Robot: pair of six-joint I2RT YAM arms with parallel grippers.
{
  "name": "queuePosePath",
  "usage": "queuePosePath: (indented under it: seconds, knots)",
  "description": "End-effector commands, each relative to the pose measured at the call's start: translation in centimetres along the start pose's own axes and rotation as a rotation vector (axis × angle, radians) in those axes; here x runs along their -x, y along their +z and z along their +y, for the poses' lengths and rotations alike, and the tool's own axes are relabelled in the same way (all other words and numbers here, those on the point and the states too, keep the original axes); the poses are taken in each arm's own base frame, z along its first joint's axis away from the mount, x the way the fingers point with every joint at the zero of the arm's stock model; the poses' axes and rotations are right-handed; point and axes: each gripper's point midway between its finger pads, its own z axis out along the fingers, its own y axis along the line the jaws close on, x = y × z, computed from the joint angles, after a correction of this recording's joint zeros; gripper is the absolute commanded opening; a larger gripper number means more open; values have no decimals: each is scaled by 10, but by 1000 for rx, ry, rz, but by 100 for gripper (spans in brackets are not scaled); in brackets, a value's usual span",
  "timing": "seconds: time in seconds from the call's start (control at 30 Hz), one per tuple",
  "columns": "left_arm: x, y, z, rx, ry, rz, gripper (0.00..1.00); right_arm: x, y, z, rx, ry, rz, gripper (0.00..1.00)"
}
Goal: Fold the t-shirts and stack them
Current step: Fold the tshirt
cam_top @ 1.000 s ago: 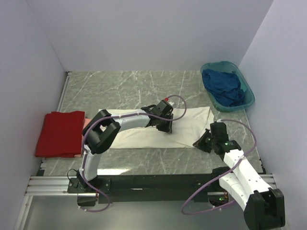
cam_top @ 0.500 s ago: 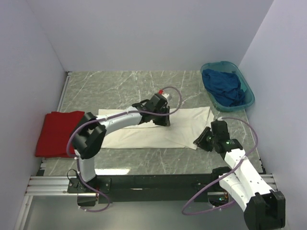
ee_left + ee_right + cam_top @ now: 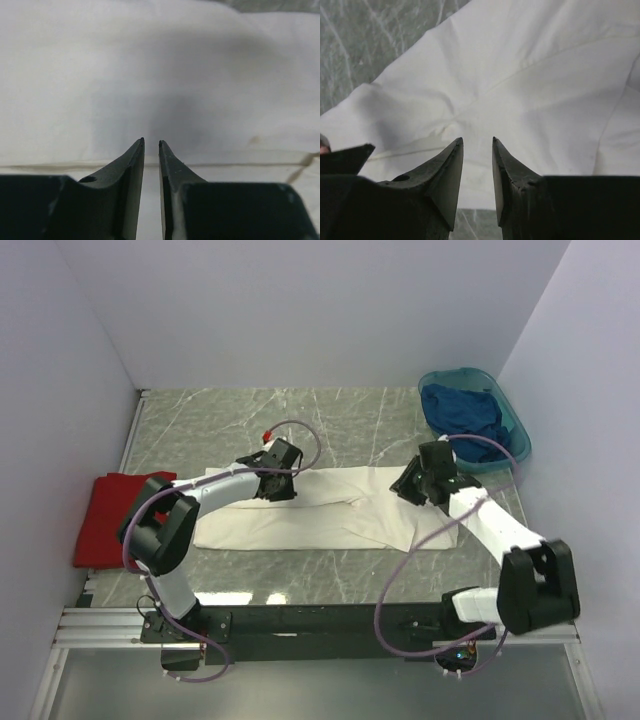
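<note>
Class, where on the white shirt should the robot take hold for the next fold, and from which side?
Probably the right short edge of the shirt, near its front corner, approached low from the right. The shirt lies flat and long across the table, so only a free edge offers a pinch, and the open right end effector hovers over that end.

Cannot see the red t-shirt's (image 3: 100, 520) right edge under the left arm's (image 3: 160, 530) elbow, cannot make out folds in the dark blue t-shirt (image 3: 465, 420) bunched in the basin (image 3: 458, 373), and lose the cream-white t-shirt (image 3: 320, 518) past both wrist views' edges.
</note>
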Motion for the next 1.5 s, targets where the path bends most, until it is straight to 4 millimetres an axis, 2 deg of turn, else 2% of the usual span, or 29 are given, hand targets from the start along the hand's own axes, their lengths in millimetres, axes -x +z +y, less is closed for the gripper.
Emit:
queuePosePath:
  seconds: [0.0, 0.13, 0.2, 0.33, 0.47, 0.5, 0.53, 0.6, 0.63, 0.67, 0.7, 0.73, 0.77, 0.8, 0.83, 0.93, 0.97, 1.0, 1.03, 1.07, 1.13, 1.17, 1.2, 1.23, 1.27, 1.3, 1.33, 1.4, 1.47]
  knots:
    - [8, -7, 14, 65, -28, -71, 24, 19, 23, 8, -19, 22, -54, 37]
    - [-6, -1, 36, 131, -56, -50, 24, 0, 52, -14, -95, 21, 13, 37]
    - [-14, -1, 48, 169, -57, -46, 23, -8, 59, -28, -134, 20, 21, 37]
    - [-24, -1, 58, 186, -55, -42, 24, -16, 74, -38, -177, 3, 58, 36]
    - [-39, 0, 71, 217, -60, -26, 23, -10, 83, -37, -220, -33, 76, 36]
    - [-46, 0, 77, 228, -63, -15, 23, -2, 85, -27, -205, -41, 72, 36]
    - [-47, -3, 77, 219, -70, -18, 23, -7, 89, -32, -231, -56, 107, 36]
    - [-54, -5, 81, 218, -76, -8, 23, 4, 93, -18, -214, -78, 101, 36]
    - [-52, -10, 78, 199, -91, -15, 23, -2, 98, -22, -249, -109, 136, 36]
    - [-54, -12, 77, 192, -94, -12, 23, 11, 101, -8, -235, -124, 115, 36]
    - [-55, -16, 76, 180, -109, -13, 22, 3, 107, -11, -261, -164, 159, 36]
    - [-57, -18, 72, 164, -107, -9, 22, 5, 111, -7, -269, -184, 165, 36]
    - [-59, -20, 69, 156, -110, -7, 22, 20, 115, 11, -253, -200, 138, 36]
    - [-60, -24, 66, 147, -117, -6, 22, 17, 124, 9, -275, -233, 162, 36]
    - [-63, -26, 61, 135, -110, -1, 22, 26, 126, 27, -260, -257, 154, 36]
    - [-72, -34, 45, 99, -103, 8, 23, 21, 144, 29, -307, -340, 215, 35]
    - [-76, -36, 37, 74, -115, 22, 22, 36, 148, 47, -286, -366, 184, 35]
    - [-80, -37, 31, 57, -117, 29, 22, 29, 160, 45, -299, -387, 215, 35]
    - [-87, -39, 21, 29, -105, 38, 22, 26, 162, 46, -306, -405, 240, 35]
    - [-91, -40, 15, 16, -105, 46, 22, 37, 165, 70, -265, -424, 211, 35]
    - [-100, -40, 4, -5, -114, 67, 22, 27, 179, 70, -277, -479, 258, 35]
    - [-106, -40, -6, -27, -116, 81, 22, 39, 180, 96, -231, -514, 226, 35]
    - [-110, -39, -11, -37, -116, 91, 22, 32, 192, 94, -246, -535, 246, 35]
    - [-112, -39, -16, -49, -113, 99, 22, 31, 193, 94, -264, -559, 260, 35]
    - [-117, -37, -23, -53, -103, 108, 22, 44, 192, 114, -229, -571, 220, 35]
    - [-118, -36, -26, -51, -98, 110, 22, 37, 200, 109, -247, -595, 243, 36]
    - [-117, -38, -34, -63, -92, 109, 22, 42, 202, 119, -222, -600, 226, 36]
    - [-116, -36, -36, -55, -82, 111, 22, 43, 206, 120, -209, -611, 220, 36]
    - [-104, -41, -41, -56, -67, 80, 24, 46, 210, 121, -193, -613, 201, 36]
